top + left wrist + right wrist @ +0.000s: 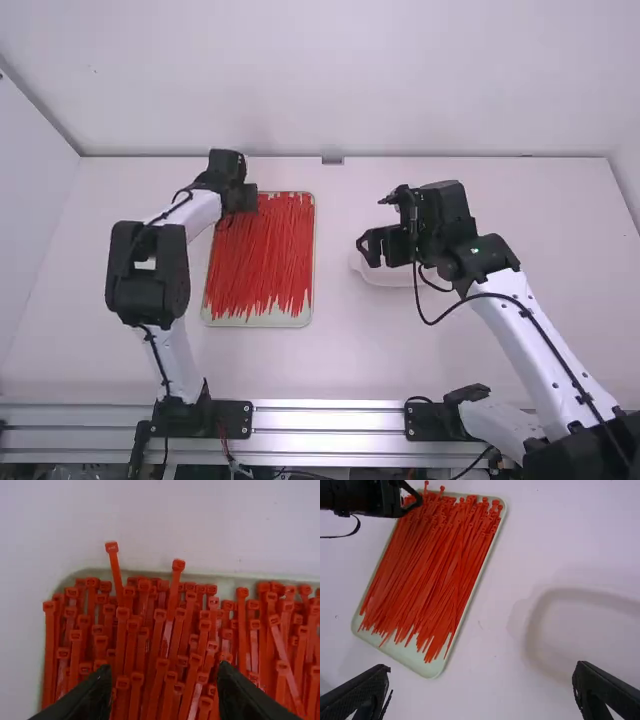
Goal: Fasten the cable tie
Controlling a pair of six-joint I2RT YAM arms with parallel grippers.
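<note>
Red cable ties [160, 630] on a tray [225, 580] lie between the half-open, empty left fingers [95, 695]. The right fingers [605, 690] gape empty over worktop [560, 530], their view showing the whole tray.

Cable ties [262, 255] lie in a tray [256, 320], left of a dish [381, 277] on the table [520, 200].

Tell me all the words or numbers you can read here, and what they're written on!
None: no word, number or sign can be read.
Red cable ties: any marks on their heads are too small to read.
Tray, white table: plain, no print.
</note>
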